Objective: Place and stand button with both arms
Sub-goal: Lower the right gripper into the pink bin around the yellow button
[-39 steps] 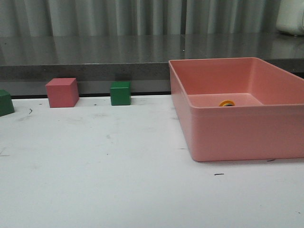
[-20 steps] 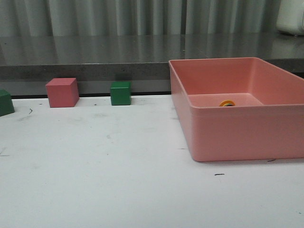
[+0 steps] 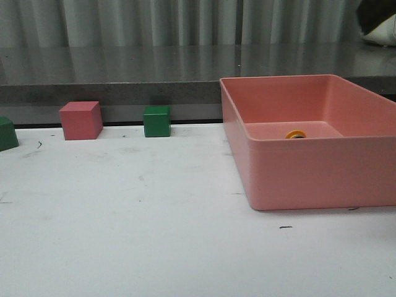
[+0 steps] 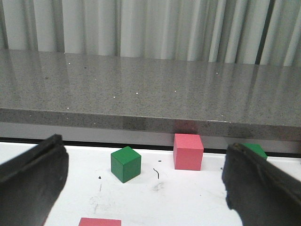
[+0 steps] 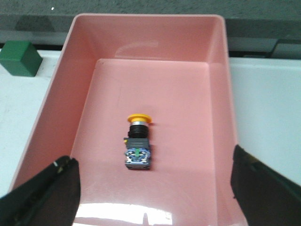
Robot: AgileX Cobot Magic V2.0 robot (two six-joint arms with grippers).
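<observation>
The button (image 5: 138, 143) lies on its side on the floor of a pink bin (image 5: 83, 96), its yellow cap pointing away from my right gripper (image 5: 155, 193). That gripper hangs open above the bin, its black fingers (image 5: 44, 193) wide apart and nothing between them, clear of the button. In the front view only the button's yellow cap (image 3: 295, 133) shows over the bin's front wall (image 3: 309, 176). My left gripper (image 4: 146, 188) is open and empty over the white table, facing the cubes. A dark shape (image 3: 370, 15) shows in the front view's top right corner.
A pink cube (image 3: 81, 120) and a green cube (image 3: 157, 121) stand at the table's back edge, with another green cube (image 3: 7, 133) at the far left. A grey counter (image 3: 124, 68) and curtains lie behind. A flat pink piece (image 4: 99, 221) shows under the left gripper.
A dark shape has come into the top right corner of the front view, covering part of the white object there. The button, bin and cubes have not moved.
</observation>
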